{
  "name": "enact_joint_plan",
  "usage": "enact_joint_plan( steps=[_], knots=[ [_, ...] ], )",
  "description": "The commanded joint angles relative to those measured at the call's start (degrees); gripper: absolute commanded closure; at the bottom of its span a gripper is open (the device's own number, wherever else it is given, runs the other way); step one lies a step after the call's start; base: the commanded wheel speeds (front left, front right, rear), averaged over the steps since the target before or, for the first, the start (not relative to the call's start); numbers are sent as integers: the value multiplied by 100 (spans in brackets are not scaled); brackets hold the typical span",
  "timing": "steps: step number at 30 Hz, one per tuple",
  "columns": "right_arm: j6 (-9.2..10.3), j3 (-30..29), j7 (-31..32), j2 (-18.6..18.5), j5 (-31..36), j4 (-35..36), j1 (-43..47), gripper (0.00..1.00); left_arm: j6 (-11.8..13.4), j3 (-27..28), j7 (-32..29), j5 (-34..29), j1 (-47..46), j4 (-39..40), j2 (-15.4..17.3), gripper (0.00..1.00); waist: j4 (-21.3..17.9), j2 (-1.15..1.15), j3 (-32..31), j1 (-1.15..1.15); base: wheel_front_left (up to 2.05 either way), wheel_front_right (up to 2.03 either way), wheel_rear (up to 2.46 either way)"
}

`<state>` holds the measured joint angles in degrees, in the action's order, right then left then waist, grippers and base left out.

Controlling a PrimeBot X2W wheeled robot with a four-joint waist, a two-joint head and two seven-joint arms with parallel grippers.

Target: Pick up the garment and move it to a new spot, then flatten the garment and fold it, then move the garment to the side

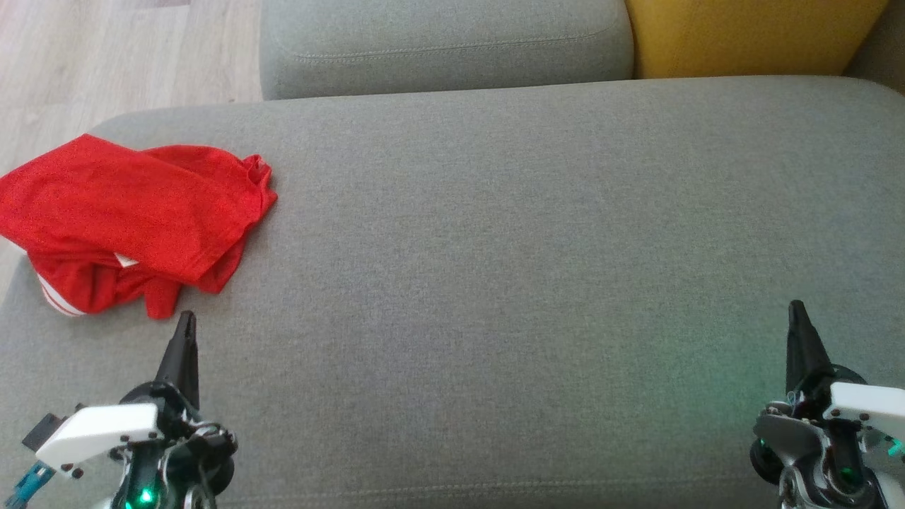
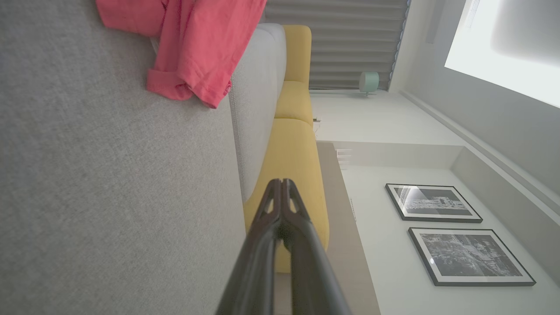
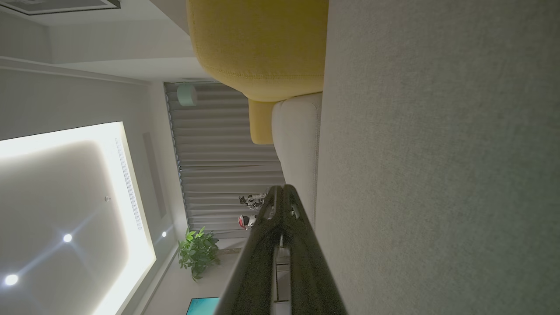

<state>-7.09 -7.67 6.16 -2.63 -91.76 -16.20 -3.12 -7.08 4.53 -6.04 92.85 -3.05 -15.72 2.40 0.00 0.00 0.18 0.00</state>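
1. We see the red garment point(image 1: 134, 219) lying bunched and loosely doubled over at the left end of the grey seat cushion point(image 1: 509, 254).
2. The left pincer point(image 1: 186, 322), over the cushion's near-left part just short of the garment, is closed and empty. The right pincer point(image 1: 797, 311), near-right, is closed and empty too.
3. We judge the lifting, flattening and folding not yet done, because the layers look rumpled.
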Motion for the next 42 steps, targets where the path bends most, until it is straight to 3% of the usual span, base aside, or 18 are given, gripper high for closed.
enact_joint_plan(
  steps=[1,12,13,14,15,16,17,28,42],
  knots=[
    [-40,118,31,-25,-42,218,-306,100,-41,197,-44,-67,-314,169,48,100,0,0,0,0,0,0,0],
    [-40,118,31,-25,-42,218,-306,100,-41,197,-44,-67,-314,169,48,100,0,0,0,0,0,0,0],
    [0,0,0,0,0,1,-1,0,0,0,1,0,-1,0,0,0,0,0,0,0,0,0,0],
    [0,2,-3,1,3,-38,6,0,2,-4,7,1,5,-34,-2,0,0,0,0,0,0,0,0],
    [5,8,-4,7,3,-109,40,100,4,-12,11,1,35,-118,-11,100,0,0,0,0,0,0,0],
    [5,12,-6,13,4,-204,88,100,6,-16,12,0,90,-208,-22,100,0,0,1,0,0,0,0],
    [5,15,-16,15,11,-230,106,0,10,-16,24,-5,113,-240,-27,0,-1,0,2,0,0,0,0],
    [1,61,-220,8,303,-145,22,0,5,52,225,-173,51,-174,-20,0,-9,0,6,0,0,0,0],
    [-4,-28,-456,6,1320,38,-191,0,-1,386,459,-704,-104,-19,-11,0,-14,0,-2,0,0,0,0]
  ],
)
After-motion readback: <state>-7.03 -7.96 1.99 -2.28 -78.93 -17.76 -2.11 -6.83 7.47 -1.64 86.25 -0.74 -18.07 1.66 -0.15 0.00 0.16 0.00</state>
